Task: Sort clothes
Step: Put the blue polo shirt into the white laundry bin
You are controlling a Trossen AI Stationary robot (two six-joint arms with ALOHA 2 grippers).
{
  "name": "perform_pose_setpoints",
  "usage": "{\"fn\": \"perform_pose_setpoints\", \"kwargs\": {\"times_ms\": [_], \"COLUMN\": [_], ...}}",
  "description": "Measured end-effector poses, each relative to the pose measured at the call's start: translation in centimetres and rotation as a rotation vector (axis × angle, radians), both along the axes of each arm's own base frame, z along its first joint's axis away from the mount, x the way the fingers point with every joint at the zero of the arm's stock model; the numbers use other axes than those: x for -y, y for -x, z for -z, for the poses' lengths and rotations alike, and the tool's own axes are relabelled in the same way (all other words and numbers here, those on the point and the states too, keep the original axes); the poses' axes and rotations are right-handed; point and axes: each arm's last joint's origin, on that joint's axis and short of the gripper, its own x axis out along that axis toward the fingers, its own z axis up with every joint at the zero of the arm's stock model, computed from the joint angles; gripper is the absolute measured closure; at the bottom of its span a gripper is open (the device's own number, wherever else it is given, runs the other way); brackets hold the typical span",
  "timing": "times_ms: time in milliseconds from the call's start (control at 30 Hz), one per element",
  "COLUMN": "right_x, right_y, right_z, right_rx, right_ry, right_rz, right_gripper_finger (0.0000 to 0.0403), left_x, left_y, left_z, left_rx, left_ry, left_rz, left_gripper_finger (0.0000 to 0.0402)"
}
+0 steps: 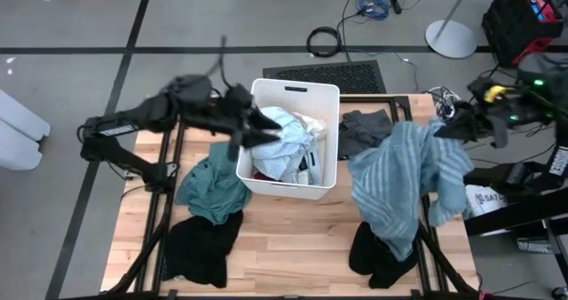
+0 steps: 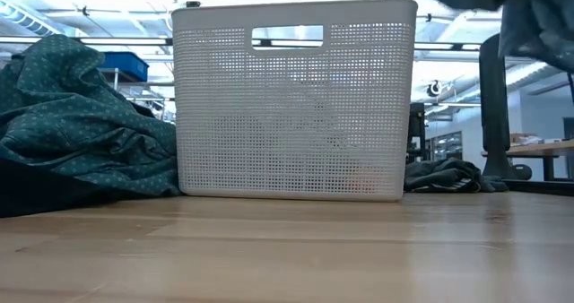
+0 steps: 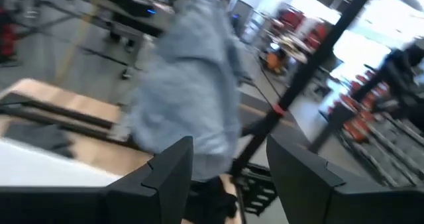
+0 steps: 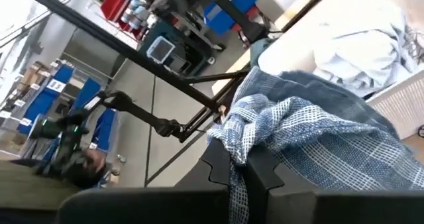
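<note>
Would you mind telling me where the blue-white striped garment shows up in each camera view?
High view: striped garment hangs right of the white bin, held up by the right gripper.
Low view: only a hanging edge at the top right.
Left wrist view: centre, blurred.
Right wrist view: clamped between the fingers.
Shared landmark: the white bin.

One white bin point(image 1: 294, 91) stands on the tabletop point(image 1: 293, 247), and two arms each carry one end effector: left point(image 1: 257, 127), right point(image 1: 444, 127). Outside the bin are five garments: one teal point(image 1: 211, 186), two black point(image 1: 202, 245) point(image 1: 377, 254), one dark grey point(image 1: 364, 130), one blue-white striped point(image 1: 404, 185). Those heaped inside the bin, perhaps three, cannot be counted surely.
</note>
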Motion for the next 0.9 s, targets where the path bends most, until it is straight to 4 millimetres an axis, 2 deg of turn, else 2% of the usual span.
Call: {"fn": "perform_pose_setpoints", "kwargs": {"times_ms": [100, 233, 400, 633, 767, 900], "right_x": [1.2, 2.8, 3.1, 1.9, 1.1, -0.6], "right_y": [-1.6, -4.1, -6.1, -8.0, -10.7, -13.5], "right_z": [0.9, 2.9, 5.5, 8.4, 11.7, 15.1], "right_rx": [-0.011, -0.015, -0.050, -0.097, -0.194, -0.278], "right_ry": [-0.031, -0.095, -0.079, -0.041, -0.043, -0.088], "right_rz": [-0.035, -0.180, -0.395, -0.650, -0.753, -0.855], "right_gripper_finger": [0.0403, 0.0403, 0.0403, 0.0403, 0.0403, 0.0403], "left_x": [1.8, 4.1, 6.8, 10.0, 11.3, 11.6], "left_y": [-2.2, -4.3, -5.8, -5.5, -4.9, -4.8], "left_z": [0.8, 1.5, 2.1, 1.3, 1.3, 1.3], "left_rx": [0.018, 0.045, 0.071, 0.194, 0.207, 0.209], "left_ry": [-0.009, 0.069, 0.165, 0.275, 0.285, 0.287], "left_rz": [0.066, 0.123, 0.046, -0.170, -0.282, -0.320], "left_gripper_finger": [0.0201, 0.0201, 0.0201, 0.0201, 0.0201, 0.0201]}}
